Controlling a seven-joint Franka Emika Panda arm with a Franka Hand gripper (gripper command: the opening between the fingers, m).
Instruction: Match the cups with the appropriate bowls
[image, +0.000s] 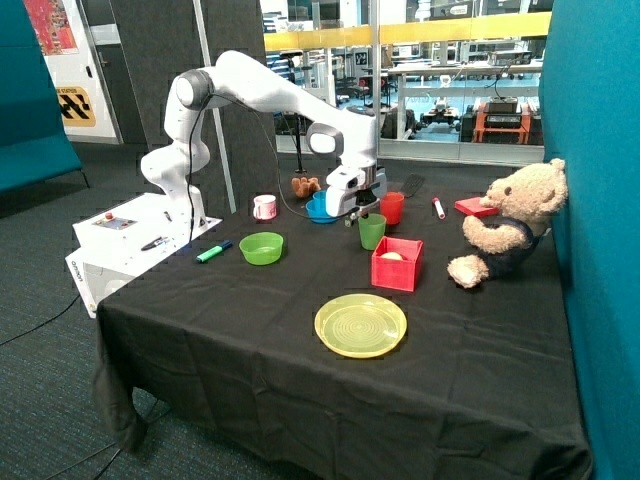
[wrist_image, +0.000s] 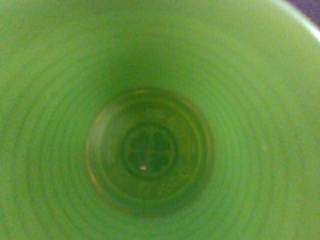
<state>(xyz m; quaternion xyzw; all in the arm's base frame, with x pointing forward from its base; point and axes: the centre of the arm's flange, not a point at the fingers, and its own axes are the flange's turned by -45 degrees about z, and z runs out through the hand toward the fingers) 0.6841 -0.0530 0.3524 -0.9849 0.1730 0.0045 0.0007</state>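
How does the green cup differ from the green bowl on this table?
The green cup is taller and narrower; the green bowl is wider and shallower. The cup stands beside the red box directly under the tool; the bowl sits apart, near a marker. Both are green, upright and open-topped.

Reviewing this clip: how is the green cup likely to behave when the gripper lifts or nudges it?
The green cup looks like thin plastic and the wrist view shows it empty, so probably light. It stands taller than wide, so a sideways nudge might tip it. Its ridged wall may flex under a squeeze. The gripper sits at its rim.
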